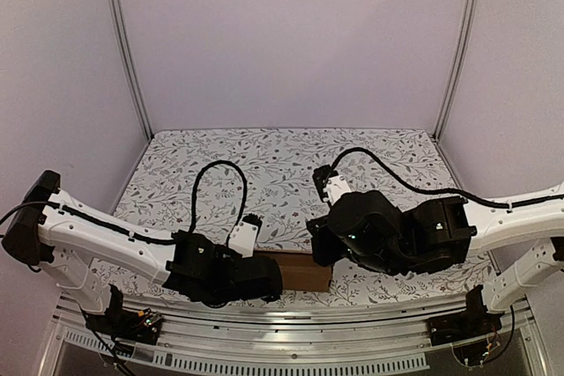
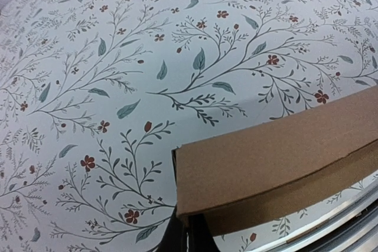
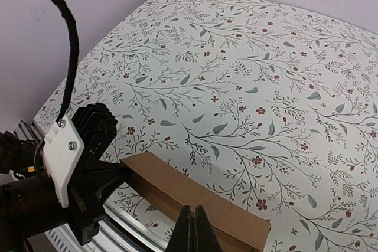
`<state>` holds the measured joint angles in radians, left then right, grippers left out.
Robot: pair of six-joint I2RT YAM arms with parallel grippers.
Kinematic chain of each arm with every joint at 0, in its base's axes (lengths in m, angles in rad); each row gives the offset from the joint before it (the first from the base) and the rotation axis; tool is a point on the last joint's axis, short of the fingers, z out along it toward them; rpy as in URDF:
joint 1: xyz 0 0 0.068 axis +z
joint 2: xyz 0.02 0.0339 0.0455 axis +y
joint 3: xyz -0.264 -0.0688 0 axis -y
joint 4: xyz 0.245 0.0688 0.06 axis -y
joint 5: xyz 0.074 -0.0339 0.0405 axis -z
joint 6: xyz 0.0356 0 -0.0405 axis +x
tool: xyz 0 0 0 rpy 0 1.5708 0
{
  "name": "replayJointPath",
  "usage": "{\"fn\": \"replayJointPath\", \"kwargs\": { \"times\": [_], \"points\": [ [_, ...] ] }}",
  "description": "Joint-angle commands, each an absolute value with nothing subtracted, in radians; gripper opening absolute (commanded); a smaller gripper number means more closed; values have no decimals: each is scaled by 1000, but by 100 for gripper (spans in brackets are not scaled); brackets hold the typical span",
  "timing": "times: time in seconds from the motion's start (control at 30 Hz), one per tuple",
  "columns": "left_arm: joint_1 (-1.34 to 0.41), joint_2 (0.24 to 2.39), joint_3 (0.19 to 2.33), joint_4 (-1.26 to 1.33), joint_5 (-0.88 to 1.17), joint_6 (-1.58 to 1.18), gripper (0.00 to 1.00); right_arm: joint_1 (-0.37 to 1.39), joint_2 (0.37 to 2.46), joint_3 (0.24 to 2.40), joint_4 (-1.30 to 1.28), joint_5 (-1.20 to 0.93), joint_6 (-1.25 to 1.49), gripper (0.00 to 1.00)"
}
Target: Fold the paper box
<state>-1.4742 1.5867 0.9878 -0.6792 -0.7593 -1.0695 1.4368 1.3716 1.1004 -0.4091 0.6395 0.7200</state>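
Note:
The paper box (image 1: pixel 300 269) is a plain brown oblong carton lying along the near edge of the floral table, between the two grippers. My left gripper (image 1: pixel 269 277) is shut on the box's left end; in the left wrist view its dark fingers (image 2: pixel 180 237) pinch the corner of the box (image 2: pixel 277 146). The right wrist view shows the same carton (image 3: pixel 171 184) with the left gripper (image 3: pixel 112 175) clamped on its far end. My right gripper (image 3: pixel 193 219) is shut, its tips held up in the air just behind the box, nothing visible between them.
The floral tablecloth (image 1: pixel 282 165) stretches back to lilac walls and metal corner posts (image 1: pixel 128 50). An aluminium rail (image 1: pixel 291 319) runs along the near table edge, just beside the box. A black cable (image 3: pixel 71 39) arcs above the left arm.

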Motion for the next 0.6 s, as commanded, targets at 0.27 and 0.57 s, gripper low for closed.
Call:
{"fn": "replayJointPath", "kwargs": {
  "times": [0.27, 0.57],
  "points": [
    [-1502, 1600, 974, -733, -683, -1108, 0, 1393, 1685, 1158, -217, 581, 704, 0],
    [-1503, 1583, 952, -732, -659, -1130, 5, 1441, 1805, 1086, -133, 622, 792, 0]
  ]
}}
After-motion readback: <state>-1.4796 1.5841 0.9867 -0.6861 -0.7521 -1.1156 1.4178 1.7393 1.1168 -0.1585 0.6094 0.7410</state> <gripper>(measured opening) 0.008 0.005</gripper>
